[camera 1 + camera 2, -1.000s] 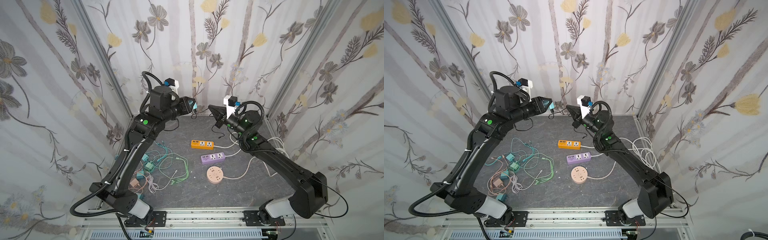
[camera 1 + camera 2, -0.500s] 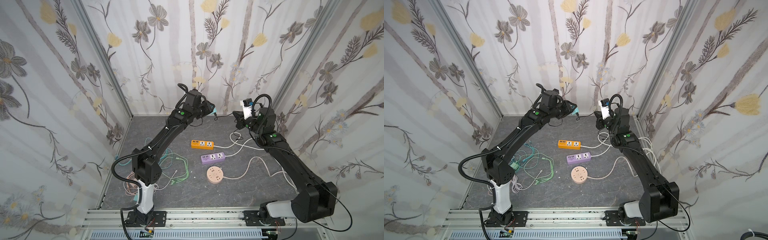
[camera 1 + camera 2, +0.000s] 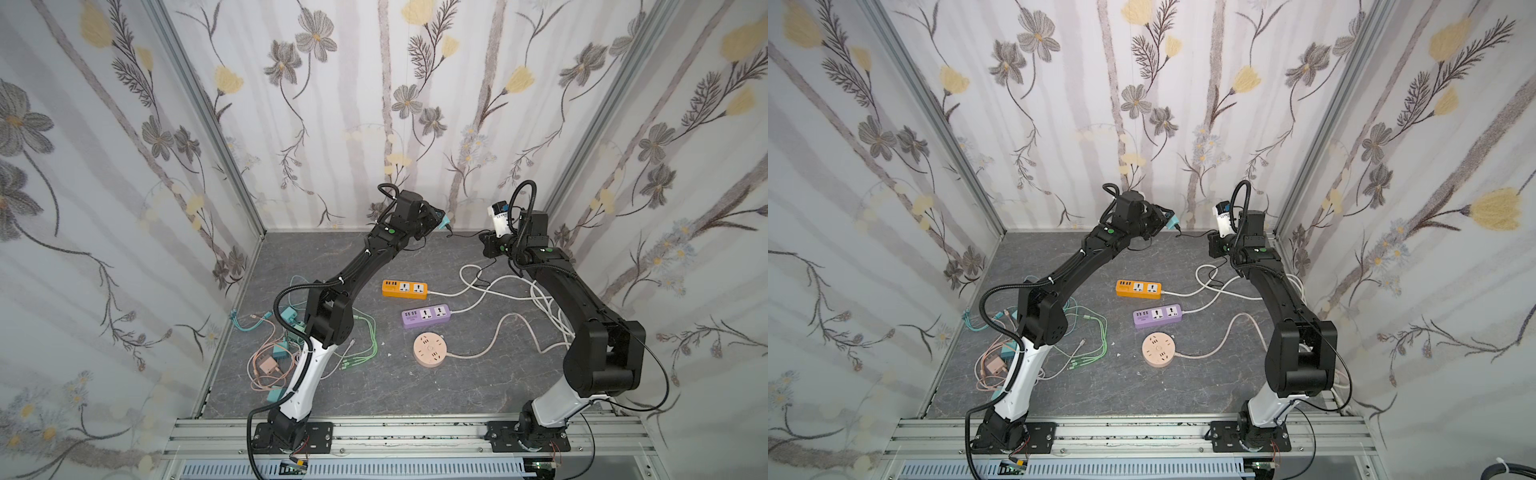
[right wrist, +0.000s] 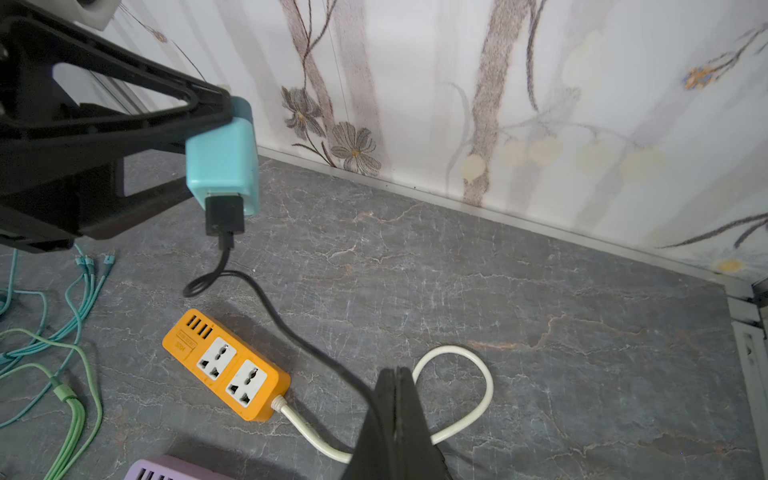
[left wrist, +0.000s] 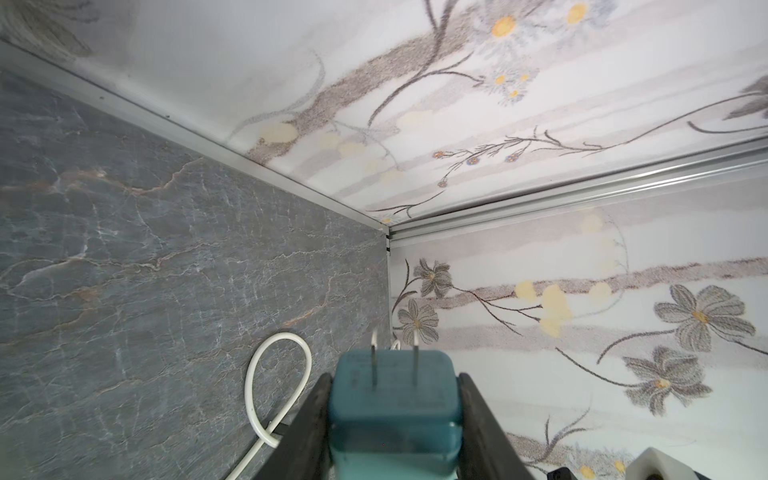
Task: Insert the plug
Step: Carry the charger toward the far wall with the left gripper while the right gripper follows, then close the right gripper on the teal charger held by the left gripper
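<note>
Three socket blocks on the grey tabletop (image 3: 415, 395), all well apart from the plug (image 3: 444, 220): orange power strip (image 3: 405, 289) farthest back, purple power strip (image 3: 426, 316) just in front of it, round pink socket (image 3: 430, 351) nearest the front rail. Faces of all three turned up. In the right wrist view, both sockets of the orange power strip with their holes plainly visible. White cords (image 4: 452, 350) leaving the blocks toward the right side, in loose loops.

Grasps the plug with the left end effector (image 5: 392, 376): teal body clamped from two sides between the black fingers (image 5: 307, 428), two flat prongs pointing away from the wrist, toward a corner of the enclosure. Hangs in the air above the tabletop, near the back wall in both top views, outside every socket.

Carries a black cable (image 4: 266, 299) on one face of the plug, joined by a black connector. Makes one small loop below the plug, then runs through the air to the right end effector (image 4: 397, 374). Clenched fully there, fingers pressed flat together; cable running on past the tips and, as it seems, pinched between them.

At the left edge of the tabletop, around the base of the left arm: tangle of green, teal and pink cables (image 3: 276, 353) with a few small adapters among them.
</note>
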Controlling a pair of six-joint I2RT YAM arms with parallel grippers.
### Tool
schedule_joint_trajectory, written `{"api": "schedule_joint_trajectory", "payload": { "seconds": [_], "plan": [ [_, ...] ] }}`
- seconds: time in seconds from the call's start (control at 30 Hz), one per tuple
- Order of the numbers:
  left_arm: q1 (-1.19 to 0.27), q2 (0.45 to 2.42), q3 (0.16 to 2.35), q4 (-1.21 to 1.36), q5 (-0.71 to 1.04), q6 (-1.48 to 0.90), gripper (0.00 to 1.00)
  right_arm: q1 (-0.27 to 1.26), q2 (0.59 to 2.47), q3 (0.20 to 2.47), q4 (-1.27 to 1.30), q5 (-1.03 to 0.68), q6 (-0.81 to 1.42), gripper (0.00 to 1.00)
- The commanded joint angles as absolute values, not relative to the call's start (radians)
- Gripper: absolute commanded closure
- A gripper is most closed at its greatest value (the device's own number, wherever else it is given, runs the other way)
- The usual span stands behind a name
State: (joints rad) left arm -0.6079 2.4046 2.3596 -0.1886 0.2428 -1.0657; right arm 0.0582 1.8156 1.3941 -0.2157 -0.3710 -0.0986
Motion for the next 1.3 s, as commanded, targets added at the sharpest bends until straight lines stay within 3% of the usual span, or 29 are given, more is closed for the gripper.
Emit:
{"api": "schedule_joint_trajectory", "payload": {
  "seconds": [0.0,0.03,0.13,0.27,0.3,0.5,0.63,0.77,1.03,1.2,1.27],
  "plan": [
    [-0.609,2.468,2.419,-0.133,0.227,-1.135,1.00,0.052,1.848,1.403,-0.273,-0.403,-0.043,0.88],
    [-0.609,2.493,2.450,-0.156,0.223,-1.135,1.00,0.051,1.850,1.404,-0.297,-0.406,-0.031,0.80],
    [-0.609,2.521,2.488,-0.179,0.220,-1.132,1.00,0.051,1.831,1.386,-0.374,-0.391,0.009,0.43],
    [-0.610,2.525,2.487,-0.187,0.218,-1.125,1.00,0.051,1.754,1.293,-0.393,-0.310,0.100,0.04],
    [-0.610,2.525,2.485,-0.189,0.221,-1.123,1.00,0.051,1.727,1.267,-0.394,-0.274,0.135,0.01],
    [-0.609,2.528,2.474,-0.193,0.244,-1.121,1.00,0.052,1.539,1.152,-0.408,-0.182,0.338,0.01],
    [-0.610,2.524,2.470,-0.212,0.277,-1.106,1.00,0.059,1.439,1.104,-0.366,-0.398,0.416,0.01],
    [-0.608,2.523,2.471,-0.195,0.319,-1.104,1.00,0.127,1.356,0.971,-0.066,-0.629,0.535,0.01],
    [-0.608,2.506,2.456,-0.187,0.366,-1.127,1.00,0.249,1.467,0.987,0.057,-0.552,0.651,0.07],
    [-0.610,2.448,2.382,-0.184,0.344,-1.134,1.00,0.254,1.584,0.973,0.325,-0.550,0.813,0.18],
    [-0.609,2.425,2.349,-0.171,0.335,-1.138,1.00,0.262,1.638,0.985,0.401,-0.534,0.833,0.26]
  ]
}}
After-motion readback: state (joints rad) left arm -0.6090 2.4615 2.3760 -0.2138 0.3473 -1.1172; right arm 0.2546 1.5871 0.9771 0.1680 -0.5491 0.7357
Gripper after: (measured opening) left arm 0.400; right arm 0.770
